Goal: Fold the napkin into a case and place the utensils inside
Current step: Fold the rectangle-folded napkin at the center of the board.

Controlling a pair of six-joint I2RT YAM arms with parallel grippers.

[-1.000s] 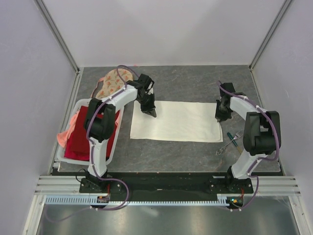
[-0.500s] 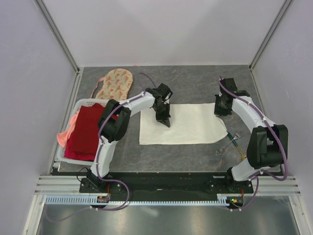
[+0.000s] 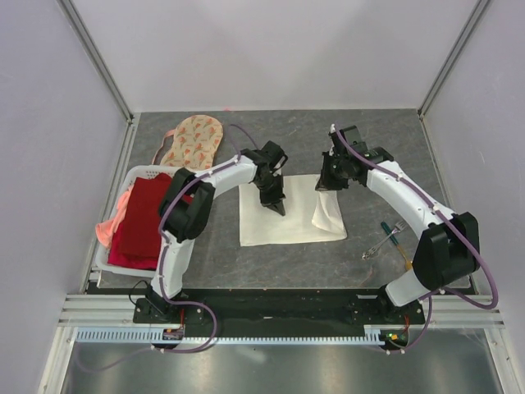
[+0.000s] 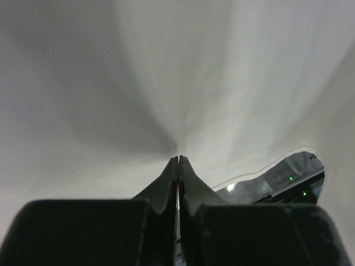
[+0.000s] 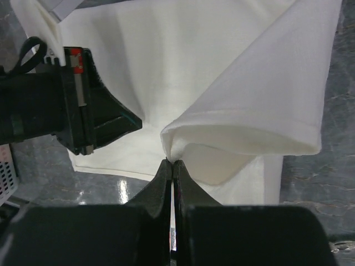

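The cream-white napkin (image 3: 275, 222) lies mid-table, its right side lifted and doubled over leftward into a flap (image 3: 328, 215). My right gripper (image 3: 329, 182) is shut on the raised edge of that flap; in the right wrist view the jaws (image 5: 172, 161) pinch the napkin (image 5: 166, 66) where it curls. My left gripper (image 3: 277, 206) stands tip-down on the napkin's upper middle, shut, with creases in the cloth (image 4: 166, 72) running into its tip (image 4: 178, 158). The left gripper (image 5: 108, 119) also shows in the right wrist view. The utensils (image 3: 387, 239) lie on the table right of the napkin.
A white basket (image 3: 131, 176) at the left holds a red cloth (image 3: 148, 217). A peach floral cloth (image 3: 195, 138) lies behind it. The dark grey table (image 3: 328, 131) is fenced by pale walls on three sides.
My right gripper has carried the napkin's right edge up and leftward, folding it over. The left gripper moved right with the napkin, whose left edge slid right too.
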